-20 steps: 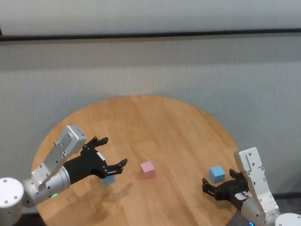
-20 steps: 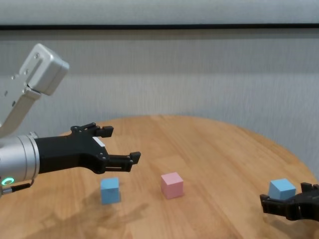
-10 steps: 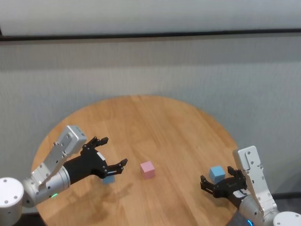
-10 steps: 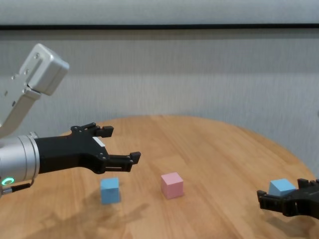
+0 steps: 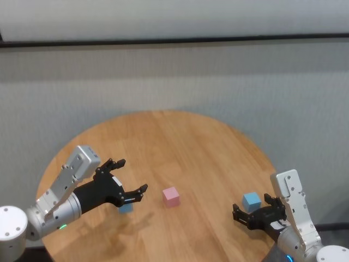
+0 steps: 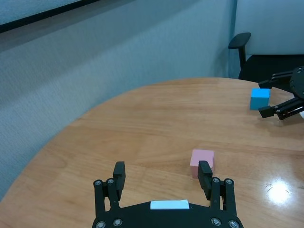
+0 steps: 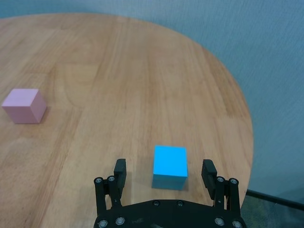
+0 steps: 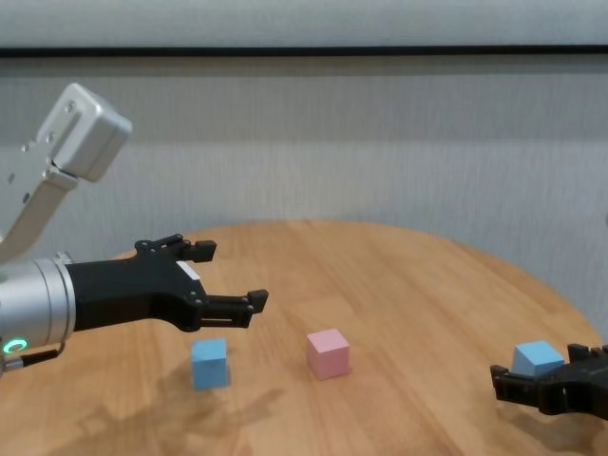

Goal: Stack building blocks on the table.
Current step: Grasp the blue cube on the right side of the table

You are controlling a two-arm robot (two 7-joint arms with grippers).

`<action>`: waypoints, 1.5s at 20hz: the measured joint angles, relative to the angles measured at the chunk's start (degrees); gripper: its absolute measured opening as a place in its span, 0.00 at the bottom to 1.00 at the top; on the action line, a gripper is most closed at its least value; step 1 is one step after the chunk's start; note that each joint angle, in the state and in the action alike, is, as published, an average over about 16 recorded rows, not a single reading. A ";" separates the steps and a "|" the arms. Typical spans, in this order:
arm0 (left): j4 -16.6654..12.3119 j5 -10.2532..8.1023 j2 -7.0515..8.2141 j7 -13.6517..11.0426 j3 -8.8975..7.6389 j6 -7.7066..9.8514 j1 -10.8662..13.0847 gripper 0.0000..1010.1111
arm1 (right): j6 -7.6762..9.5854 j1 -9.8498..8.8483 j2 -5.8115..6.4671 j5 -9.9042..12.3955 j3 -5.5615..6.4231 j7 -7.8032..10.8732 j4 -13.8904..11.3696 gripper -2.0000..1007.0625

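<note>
While the left gripper [image 8: 226,275] hovered open above its blue block [image 8: 210,363], the right gripper [image 7: 165,179], open and empty, needed to advance squarely, straddling the right blue cube [image 7: 170,166] before closing.

Three building blocks are counted on one round wooden table [image 5: 180,142]: a single pink block [image 5: 171,196] at lower centre of the head view, and two blue blocks, one at lower left [image 8: 210,363] and one at lower right [image 5: 251,201]. Two grippers are counted, left [image 5: 131,177] and right [image 5: 252,214].
</note>
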 joint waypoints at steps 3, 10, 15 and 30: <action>0.00 0.00 0.00 0.00 0.00 0.00 0.00 0.99 | 0.08 0.00 -0.23 -0.31 0.26 0.19 0.10 0.99; 0.00 0.00 0.00 0.00 0.00 0.00 0.00 0.99 | 0.27 -0.02 -0.71 -1.14 0.76 0.62 0.21 0.99; 0.00 0.00 0.00 0.00 0.00 0.00 0.00 0.99 | 0.44 -0.06 -1.06 -1.67 1.17 0.95 0.26 0.99; 0.00 0.00 0.00 0.00 0.00 0.00 0.00 0.99 | 0.42 -0.31 -2.13 -2.81 2.57 2.02 0.37 0.89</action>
